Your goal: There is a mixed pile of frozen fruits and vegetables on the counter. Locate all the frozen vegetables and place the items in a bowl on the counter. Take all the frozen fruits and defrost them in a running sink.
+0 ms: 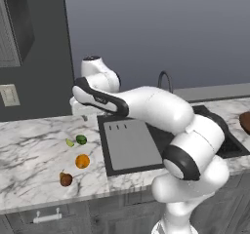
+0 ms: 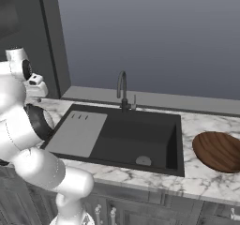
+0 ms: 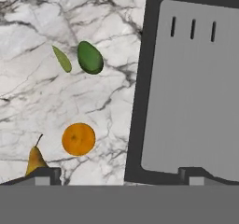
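L base cam: behind-left of arm, looks fwd/down at table (image 1: 29, 155) left end + sink (image 1: 229, 145). R base cam: behind-right, over sink (image 2: 136, 139) toward table's right end. Both share sink. Hand cam: close, straight down, table beside drainboard (image 3: 186, 92).

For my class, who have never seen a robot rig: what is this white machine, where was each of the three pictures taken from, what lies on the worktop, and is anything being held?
It is a white jointed robot arm in a simulated kitchen. Two cameras sit behind it, left and right; the third looks down from its hand. On the white marble counter lie a dark green round item, a pale yellow-green pointed bit, an orange ball and a brown stemmed pear, beside the black sink with its grey drainboard. A reddish-brown bowl sits right of the sink. The end effector is open, holding nothing.
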Robot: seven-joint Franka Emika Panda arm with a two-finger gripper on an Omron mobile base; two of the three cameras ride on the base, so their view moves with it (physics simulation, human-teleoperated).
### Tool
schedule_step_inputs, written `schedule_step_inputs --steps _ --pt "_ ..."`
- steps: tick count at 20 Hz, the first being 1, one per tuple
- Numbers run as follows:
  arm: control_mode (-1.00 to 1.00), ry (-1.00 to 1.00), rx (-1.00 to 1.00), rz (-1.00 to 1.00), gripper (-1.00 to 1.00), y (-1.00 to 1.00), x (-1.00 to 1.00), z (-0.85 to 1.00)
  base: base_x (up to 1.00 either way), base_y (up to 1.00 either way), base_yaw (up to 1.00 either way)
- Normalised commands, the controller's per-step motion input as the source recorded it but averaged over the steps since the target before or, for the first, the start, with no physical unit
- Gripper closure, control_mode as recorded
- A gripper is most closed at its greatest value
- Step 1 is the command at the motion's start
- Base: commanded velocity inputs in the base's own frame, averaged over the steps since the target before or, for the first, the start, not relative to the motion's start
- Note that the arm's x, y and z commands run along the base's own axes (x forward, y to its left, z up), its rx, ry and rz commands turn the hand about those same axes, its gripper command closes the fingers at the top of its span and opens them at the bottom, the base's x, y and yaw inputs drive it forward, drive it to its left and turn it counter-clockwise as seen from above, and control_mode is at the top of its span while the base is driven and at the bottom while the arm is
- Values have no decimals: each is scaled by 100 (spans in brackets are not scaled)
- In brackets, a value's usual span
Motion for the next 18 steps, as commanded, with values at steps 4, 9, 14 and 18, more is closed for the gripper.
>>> schedule_step_inputs --steps 4,9,14,18 --pt "-100 15 -4 11 -100 49 33 -31 0 0 0" --pt "-100 7 -13 -2 -100 50 34 -20 0 0 0" --pt "-100 7 -7 -3 -100 25 33 -17 0 0 0" --pt "-100 6 -1 1 -100 8 29 -24 0 0 0"
